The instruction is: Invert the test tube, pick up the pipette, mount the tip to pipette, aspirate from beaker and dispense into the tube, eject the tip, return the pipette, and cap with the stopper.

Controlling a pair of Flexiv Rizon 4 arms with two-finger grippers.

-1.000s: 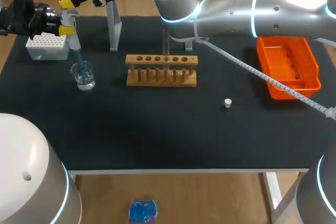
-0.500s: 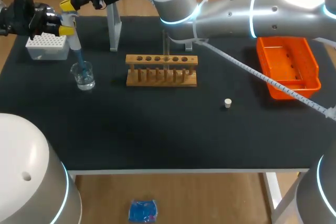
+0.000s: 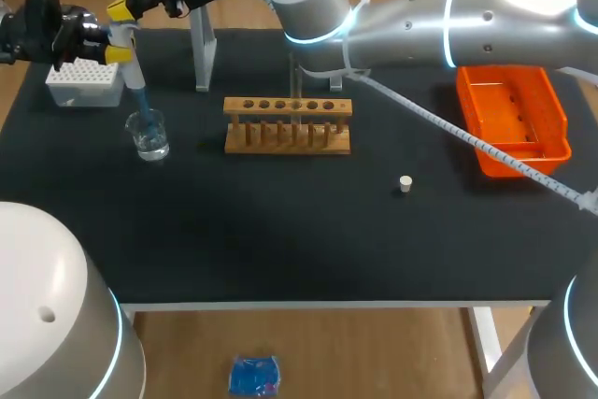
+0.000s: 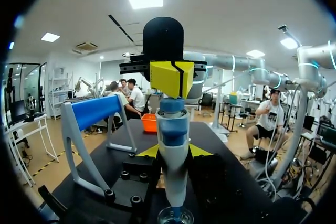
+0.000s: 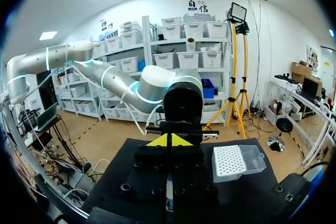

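1. A small white stopper [image 3: 405, 184] lies alone on the black table [image 3: 280, 240], well apart from everything else.
2. A glass beaker [image 3: 149, 134] stands toward the left side of the table. The pipette's blue tip [image 3: 140, 105] points down into it.
3. A wooden rack [image 3: 288, 125] sits mid-table to the right of the beaker, with a clear tube [image 3: 295, 79] upright in it.
4. An orange bin [image 3: 512, 119] lies far to the right, apart from the rack.
5. The pipette [image 4: 173, 129] is upright over the beaker. The left gripper [image 3: 114, 44] has its fingers closed on the pipette's body from two sides.
6. A white tip box [image 3: 86, 81] rests just behind the beaker, under the left gripper.
7. The right gripper [image 4: 172, 78], on the arm stretched across from the right, sits on the pipette's top end. Its two yellow tips are pressed together with nothing between them.
8. A grey stand [image 3: 201, 44] rises at the far edge, behind the rack's left end.
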